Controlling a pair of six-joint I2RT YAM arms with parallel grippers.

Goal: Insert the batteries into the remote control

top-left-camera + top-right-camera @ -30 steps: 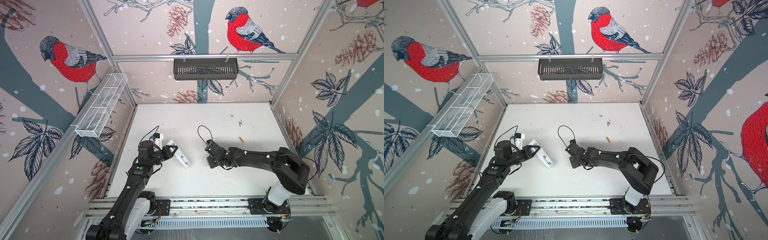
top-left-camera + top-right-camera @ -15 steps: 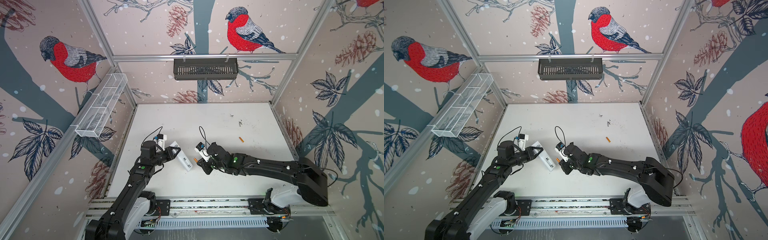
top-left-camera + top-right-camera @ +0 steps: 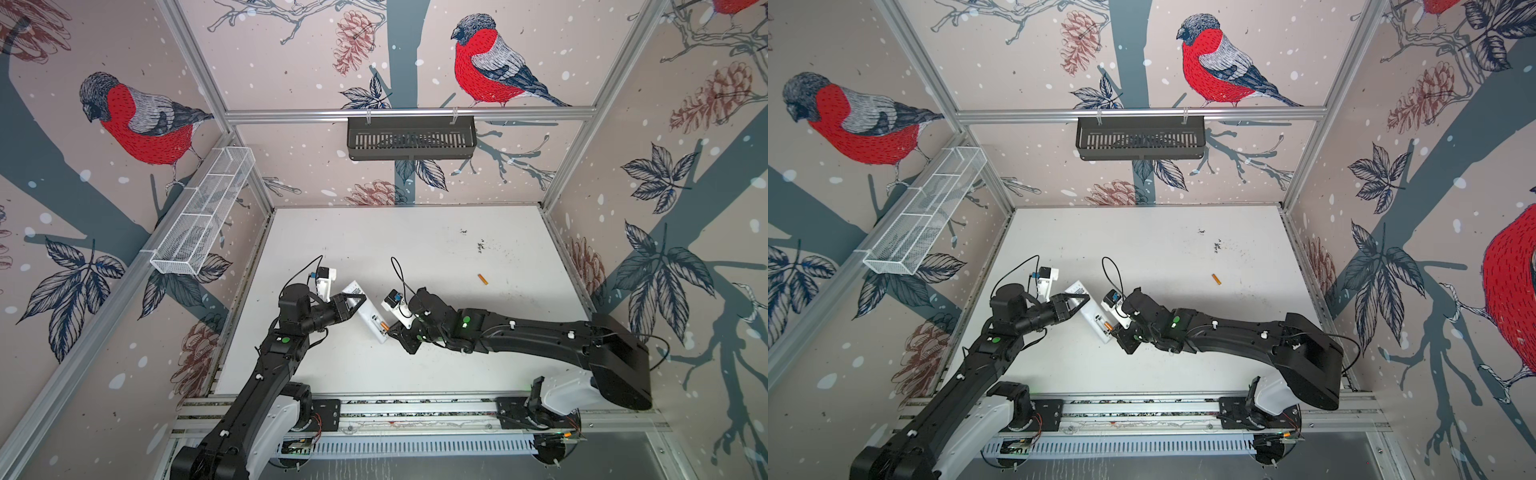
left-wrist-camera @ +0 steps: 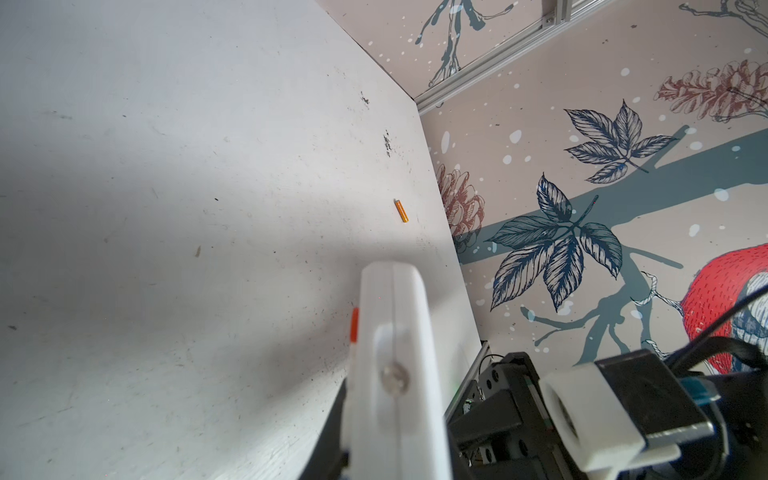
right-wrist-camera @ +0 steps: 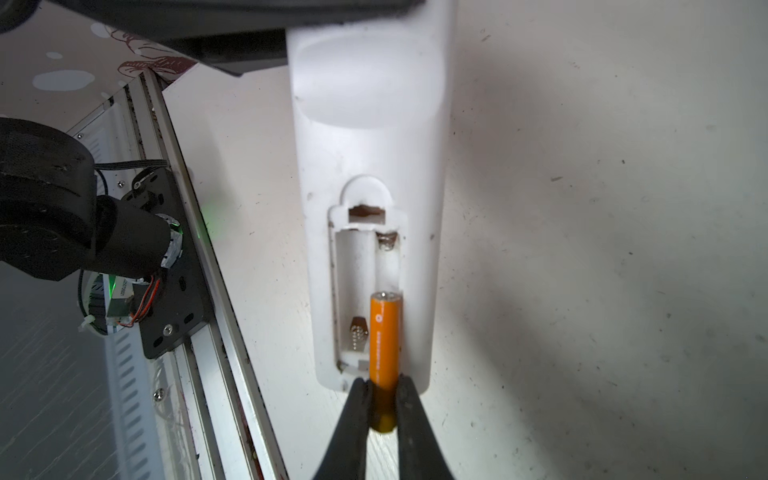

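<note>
The white remote control (image 3: 368, 316) (image 3: 1090, 311) is held off the table, back side up, with my left gripper (image 3: 359, 300) (image 3: 1081, 300) shut on its far half. Its battery compartment (image 5: 365, 291) is uncovered, and one slot lies bare, with both springs showing. My right gripper (image 5: 383, 384) (image 3: 390, 328) is shut on the rear of an orange battery (image 5: 384, 332) (image 3: 1108, 325). That battery's silvery front end lies over the other slot at the remote's near end. A second battery (image 3: 482, 279) (image 3: 1215, 279) (image 4: 401, 211) lies on the table to the right.
A black slotted basket (image 3: 411, 137) hangs on the back wall and a white wire basket (image 3: 203, 216) on the left wall. The aluminium rail (image 3: 374, 415) with both arm bases runs along the table's front edge. Dark specks (image 3: 480, 247) mark the table's far right.
My right gripper has moved left with the battery, from the middle of the table to the remote's near end. The left gripper has kept its hold on the remote and shifted only slightly.
</note>
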